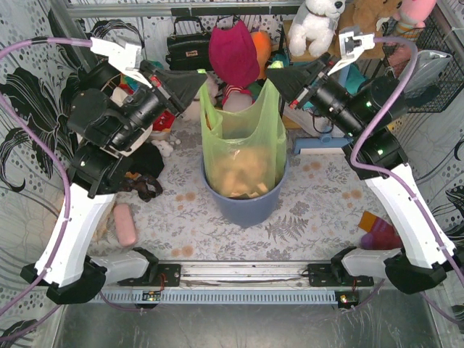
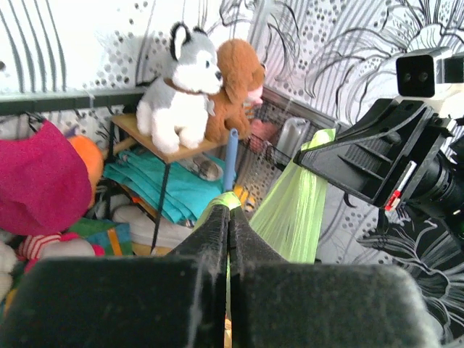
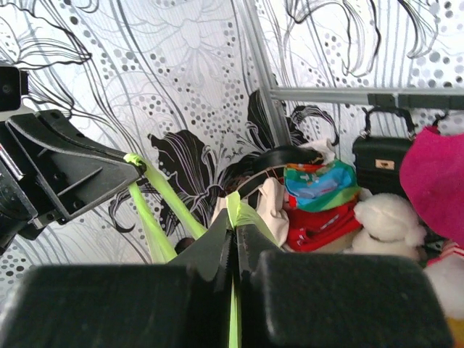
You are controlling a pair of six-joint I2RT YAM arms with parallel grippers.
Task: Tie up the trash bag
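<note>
The trash bag [image 1: 243, 145] is standing inside a blue-grey bin [image 1: 243, 208], which is sitting about in the middle of the table [image 1: 319, 210], a little closer to the far edge than to the near edge. The upper part of the bag is rising above the rim of the bin, and tan crumpled scraps are showing through the thin green plastic low in the bag. The two top corners of the bag are being pulled upward and apart. The left gripper [image 1: 201, 84] is clenching the left top corner, and in the left wrist view its fingers are pressing together with a strip of green plastic between them. The right gripper [image 1: 272, 78] is clenching the right top corner in the same way, and the right wrist view is showing a green strip pinched between its closed fingers. Both grippers are hanging above the bin, one on each side of the bag mouth. A pink object [image 1: 125, 225] is lying near the left edge of the table. Behind the far edge, a white plush dog [image 1: 315, 25] and a black handbag [image 1: 188, 47] are sitting among other toys.
</note>
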